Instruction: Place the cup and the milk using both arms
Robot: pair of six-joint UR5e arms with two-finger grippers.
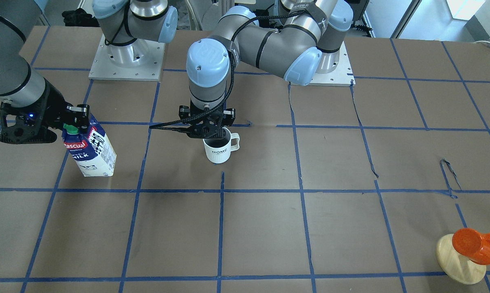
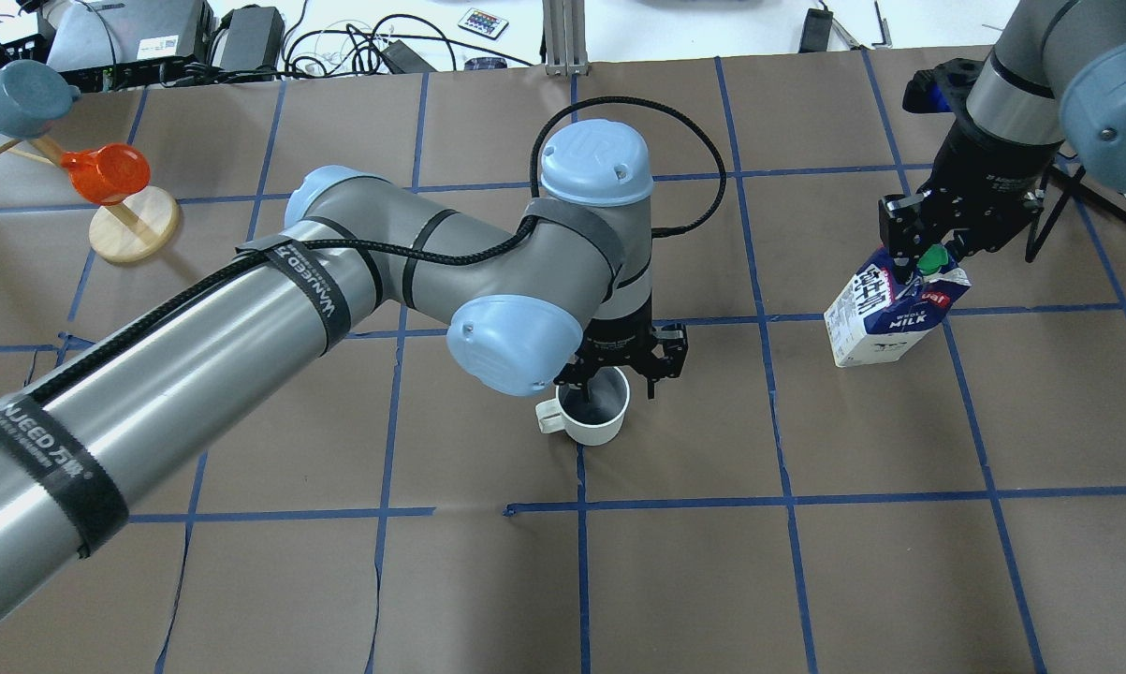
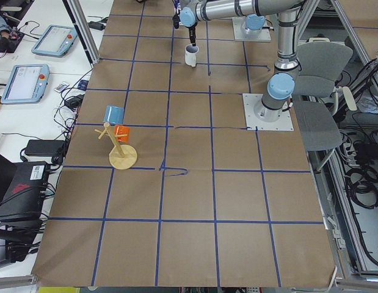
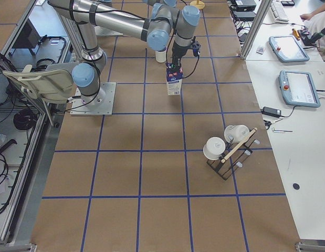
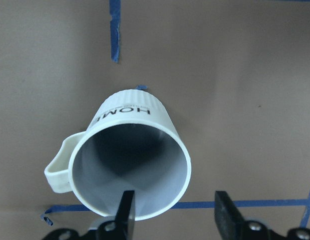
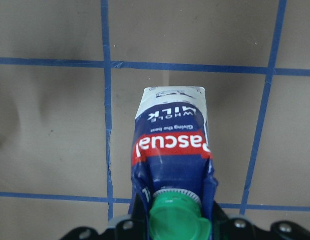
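The left gripper [image 5: 172, 201], jaws wide, straddles the rim of the cup [image 5: 139, 112]; the right gripper [image 1: 72, 123] clamps the tilted milk [image 1: 93, 154] at its gable.

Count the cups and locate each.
5. White cup mid-table, at the left gripper; orange cup and blue cup on the wooden stand, robot's left end; two white cups on the dark rack, right end. More may be hidden.
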